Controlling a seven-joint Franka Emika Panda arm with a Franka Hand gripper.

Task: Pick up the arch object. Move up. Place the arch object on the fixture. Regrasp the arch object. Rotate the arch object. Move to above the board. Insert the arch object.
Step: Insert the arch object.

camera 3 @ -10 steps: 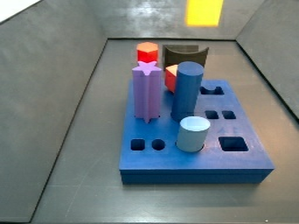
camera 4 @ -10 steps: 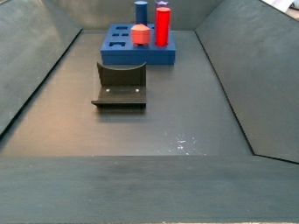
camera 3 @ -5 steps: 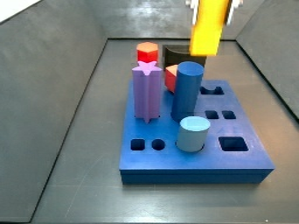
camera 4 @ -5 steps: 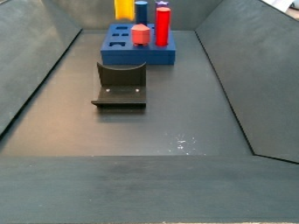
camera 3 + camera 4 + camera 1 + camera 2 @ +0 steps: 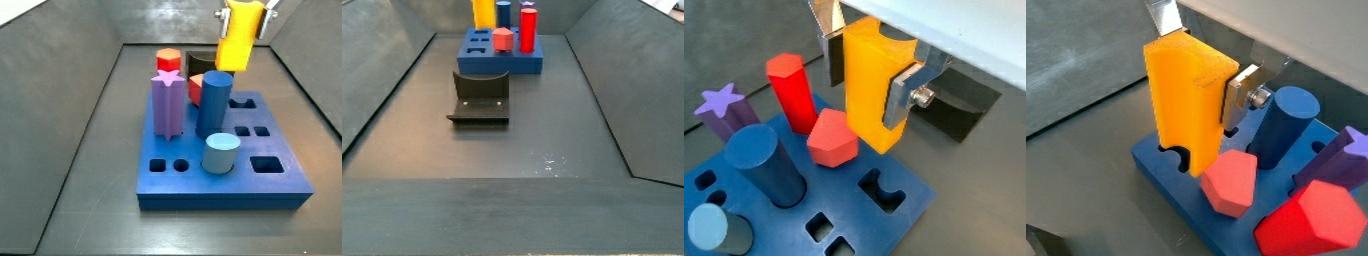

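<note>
My gripper [image 5: 245, 14] is shut on the yellow-orange arch object [image 5: 237, 42] and holds it upright above the far end of the blue board [image 5: 267, 185]. In both wrist views the silver fingers [image 5: 902, 96] [image 5: 1240, 93] clamp the arch object [image 5: 869, 85] [image 5: 1186, 100] on two sides. Its lower end hangs just over the board [image 5: 914, 215] [image 5: 1157, 163], near an arch-shaped hole [image 5: 885, 190]. The dark fixture [image 5: 480, 97] stands on the floor beside the board [image 5: 476, 55]; it also shows in a side view [image 5: 209, 63] and a wrist view [image 5: 958, 105].
A purple star peg [image 5: 167, 105], a tall blue cylinder [image 5: 215, 100], a pale-blue cylinder [image 5: 221, 153] and red hexagonal pegs [image 5: 168, 60] [image 5: 831, 137] stand on the board close to the arch object. Grey sloped walls [image 5: 67, 130] enclose the floor.
The arch object has come down into view from the top and now hangs lower over the board's far end. The gripper fingers now show in a side view.
</note>
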